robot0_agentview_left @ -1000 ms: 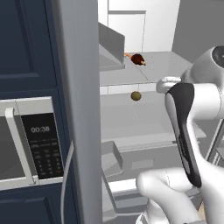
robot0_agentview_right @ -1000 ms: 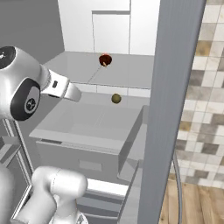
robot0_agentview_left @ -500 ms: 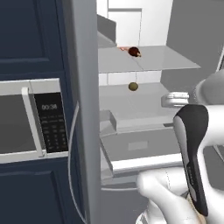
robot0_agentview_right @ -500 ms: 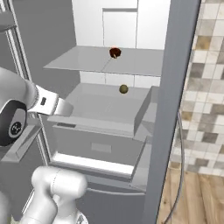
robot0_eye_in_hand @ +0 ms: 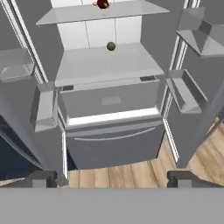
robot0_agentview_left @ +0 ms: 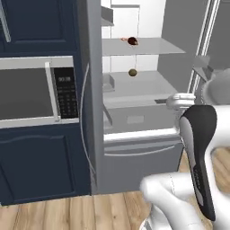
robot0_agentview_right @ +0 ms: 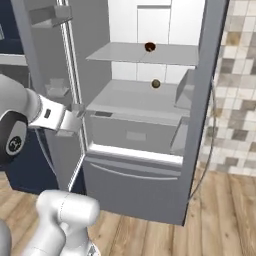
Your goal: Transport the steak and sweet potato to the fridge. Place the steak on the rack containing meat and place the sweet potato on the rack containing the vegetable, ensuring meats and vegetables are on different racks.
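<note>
Pincer wide, empty, before the tall grey fridge; dark reddish-brown steak on the upper shelf.

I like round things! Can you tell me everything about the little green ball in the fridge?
The vegetable is a small, round, olive-green ball with a dull, smooth-looking skin. It sits alone on the pale grey lower shelf of the open fridge, toward the back near the white rear wall. Nothing else touches it. The dark steak rests on the shelf above it.
</note>
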